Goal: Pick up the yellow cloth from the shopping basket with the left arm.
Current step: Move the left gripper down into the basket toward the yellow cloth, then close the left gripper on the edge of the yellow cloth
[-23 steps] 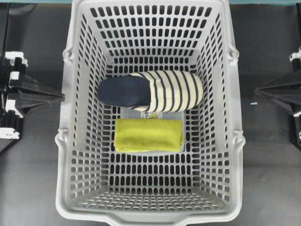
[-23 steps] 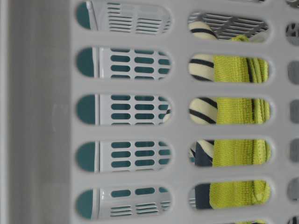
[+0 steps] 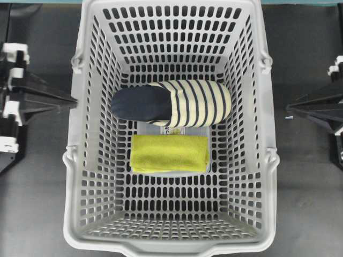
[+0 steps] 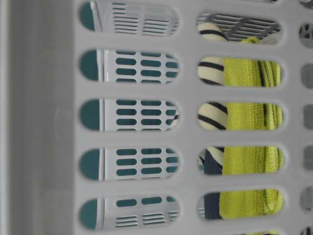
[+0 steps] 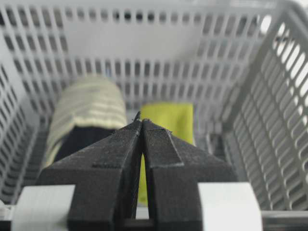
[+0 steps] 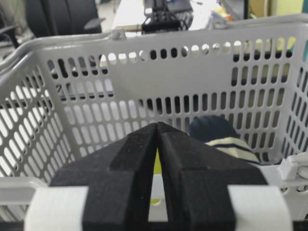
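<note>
The shopping basket (image 3: 80, 160) is my landmark. On its slotted floor lies the yellow cloth (image 3: 170, 153), a flat folded rectangle near the middle. Just beside the cloth, toward the basket's far wall in the overhead view, lies a striped slipper (image 3: 171, 103) with a navy toe; from above the two look close, but I cannot tell whether they touch.

My left gripper (image 3: 74, 100) sits outside the basket, against its left wall near the rim, with its jaws pressed together at the tips. In my left wrist view the left gripper's point (image 5: 140, 119) aims into the basket, with the cloth (image 5: 168, 118) and the slipper (image 5: 89, 108) beyond it.

My right gripper (image 3: 288, 107) sits outside the opposite wall, a little apart from it, jaws also pressed together. The basket's tall perforated walls stand between both grippers and the cloth.
</note>
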`<state>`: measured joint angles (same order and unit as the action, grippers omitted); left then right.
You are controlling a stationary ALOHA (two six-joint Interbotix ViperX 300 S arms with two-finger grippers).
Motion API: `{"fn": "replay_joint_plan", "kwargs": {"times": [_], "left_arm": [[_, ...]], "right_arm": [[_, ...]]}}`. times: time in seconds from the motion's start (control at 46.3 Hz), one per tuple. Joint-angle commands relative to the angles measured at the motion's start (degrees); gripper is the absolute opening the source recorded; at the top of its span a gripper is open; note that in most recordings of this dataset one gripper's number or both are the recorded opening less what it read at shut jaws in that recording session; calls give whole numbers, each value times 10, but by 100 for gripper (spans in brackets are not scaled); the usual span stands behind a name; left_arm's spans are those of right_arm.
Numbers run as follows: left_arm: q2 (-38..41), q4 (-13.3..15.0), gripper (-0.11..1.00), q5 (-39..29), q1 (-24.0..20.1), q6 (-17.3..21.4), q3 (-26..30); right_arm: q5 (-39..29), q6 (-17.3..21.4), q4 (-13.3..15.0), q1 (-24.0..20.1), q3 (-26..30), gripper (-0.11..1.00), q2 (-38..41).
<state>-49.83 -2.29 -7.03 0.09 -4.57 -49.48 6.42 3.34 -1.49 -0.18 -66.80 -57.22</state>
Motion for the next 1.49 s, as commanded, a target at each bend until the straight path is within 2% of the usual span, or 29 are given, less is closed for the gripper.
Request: {"fn": "replay_joint_plan", "kwargs": {"times": [0.0, 0.216, 0.281, 0.389, 0.518, 0.561, 0.604, 0.82, 0.863, 0.907, 1.144, 1.468], "left_arm": [[39, -3, 0, -54, 2, -2, 63], [145, -3, 0, -154, 3, 7, 164], [178, -4, 0, -191, 6, 9, 195], [236, -3, 0, -253, 11, 11, 245], [297, -3, 1, -314, 14, 18, 297], [315, -4, 5, -326, 14, 20, 312], [335, -3, 13, -339, 16, 22, 330], [424, -3, 74, -388, 25, 18, 397], [440, -4, 84, -398, 29, 18, 408], [459, -4, 89, -406, 34, 18, 417], [543, -4, 89, -407, 47, 12, 439], [606, -4, 89, -386, 46, 14, 416]], "right_arm": [[-4, 1, -2, 5, 18, 0, -6], [-34, 2, -3, 14, 27, 1, -11], [-35, 2, -2, 14, 27, 6, -11], [-39, 3, -3, 14, 29, 28, -11], [-36, 3, -3, 12, 30, 66, -13], [-35, 3, -3, 13, 30, 75, -13], [-38, 3, -3, 14, 30, 80, -13], [-40, 2, -3, 16, 27, 78, -14], [-40, 1, -2, 16, 27, 78, -14], [-39, 0, -2, 16, 26, 78, -15], [-36, 0, -1, 16, 24, 77, -17], [-40, 2, -1, 16, 14, 77, -18]]}}
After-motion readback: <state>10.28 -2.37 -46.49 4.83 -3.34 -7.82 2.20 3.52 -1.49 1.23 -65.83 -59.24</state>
